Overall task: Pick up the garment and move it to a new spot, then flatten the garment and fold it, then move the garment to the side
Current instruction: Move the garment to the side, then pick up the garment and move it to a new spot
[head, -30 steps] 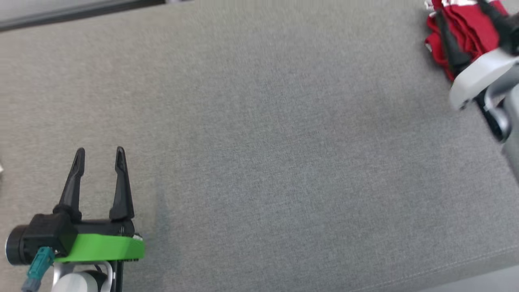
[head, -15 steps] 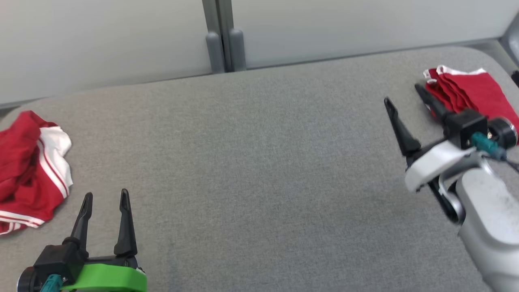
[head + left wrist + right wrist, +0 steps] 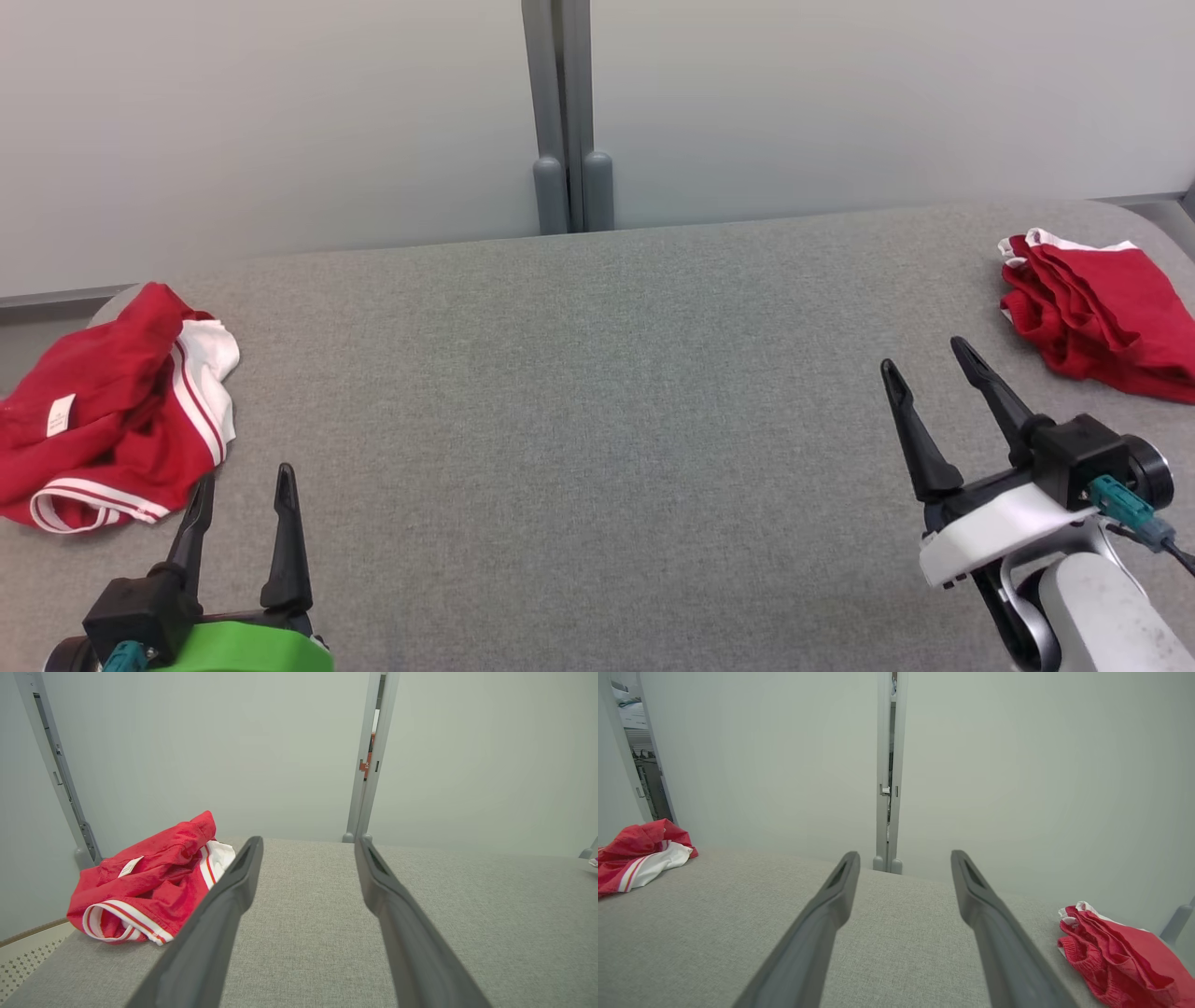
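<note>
The desk (image 3: 597,392) has a grey fabric top, rounded at the far corners. There's a crumpled red garment (image 3: 103,420) with white stripes on its left end and a folded red garment (image 3: 1106,313) on the right end.

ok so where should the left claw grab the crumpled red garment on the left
Probably the garment's raised fold beside the white panel, which stands up off the cushion; bring the open left claw down from above, fingers across the ridge. The striped hem lies flatter.

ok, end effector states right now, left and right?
Left end effector: open, holding nothing.
Right end effector: open, holding nothing.
</note>
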Controlling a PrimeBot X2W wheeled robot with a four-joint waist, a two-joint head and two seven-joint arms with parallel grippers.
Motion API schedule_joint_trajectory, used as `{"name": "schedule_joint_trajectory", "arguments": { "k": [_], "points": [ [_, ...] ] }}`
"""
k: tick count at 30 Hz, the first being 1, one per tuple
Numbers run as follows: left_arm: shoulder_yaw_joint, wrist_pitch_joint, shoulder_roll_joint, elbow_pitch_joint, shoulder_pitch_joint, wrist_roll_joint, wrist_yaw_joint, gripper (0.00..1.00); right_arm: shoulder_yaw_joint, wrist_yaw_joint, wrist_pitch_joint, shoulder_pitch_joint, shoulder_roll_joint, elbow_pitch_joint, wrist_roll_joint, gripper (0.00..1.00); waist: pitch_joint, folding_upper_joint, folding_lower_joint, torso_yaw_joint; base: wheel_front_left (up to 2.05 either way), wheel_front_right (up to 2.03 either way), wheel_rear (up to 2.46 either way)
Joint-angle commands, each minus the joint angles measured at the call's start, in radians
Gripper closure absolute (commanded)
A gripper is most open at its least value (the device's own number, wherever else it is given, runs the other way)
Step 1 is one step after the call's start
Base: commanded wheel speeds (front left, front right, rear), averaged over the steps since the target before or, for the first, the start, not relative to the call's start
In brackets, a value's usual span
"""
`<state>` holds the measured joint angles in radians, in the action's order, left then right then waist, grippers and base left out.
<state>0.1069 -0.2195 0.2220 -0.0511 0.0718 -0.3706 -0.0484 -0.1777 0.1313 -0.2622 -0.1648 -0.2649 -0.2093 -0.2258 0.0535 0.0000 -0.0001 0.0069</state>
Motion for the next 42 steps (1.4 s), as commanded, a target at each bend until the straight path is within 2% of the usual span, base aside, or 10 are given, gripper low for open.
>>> {"name": "schedule_joint_trajectory", "arguments": {
  "k": [1, 12, 20, 42],
  "points": [
    [0.001, 0.002, 0.008, -0.006, 0.010, -0.006, 0.003, 0.00, 0.016, -0.001, 0.005, 0.033, 0.012, 0.021, 0.012, 0.00, 0.015, 0.0000, 0.0001, 0.006, 0.00, 0.00, 0.00],
    [0.015, 0.005, 0.013, -0.031, 0.014, -0.011, 0.007, 0.00, 0.122, -0.001, 0.041, 0.205, 0.095, 0.147, 0.037, 0.00, 0.051, 0.0000, 0.0001, 0.020, 0.00, 0.00, 0.00],
    [0.027, 0.010, 0.020, -0.042, 0.006, -0.013, 0.010, 0.00, 0.163, -0.001, 0.041, 0.267, 0.144, 0.156, 0.037, 0.00, 0.066, 0.0000, 0.0001, 0.034, 0.00, 0.00, 0.00],
    [0.044, 0.008, 0.029, -0.058, 0.000, -0.023, 0.000, 0.00, 0.189, -0.001, 0.063, 0.282, 0.170, 0.161, 0.056, 0.00, 0.062, 0.0000, 0.0001, 0.044, 0.00, 0.00, 0.00]
  ]
}}
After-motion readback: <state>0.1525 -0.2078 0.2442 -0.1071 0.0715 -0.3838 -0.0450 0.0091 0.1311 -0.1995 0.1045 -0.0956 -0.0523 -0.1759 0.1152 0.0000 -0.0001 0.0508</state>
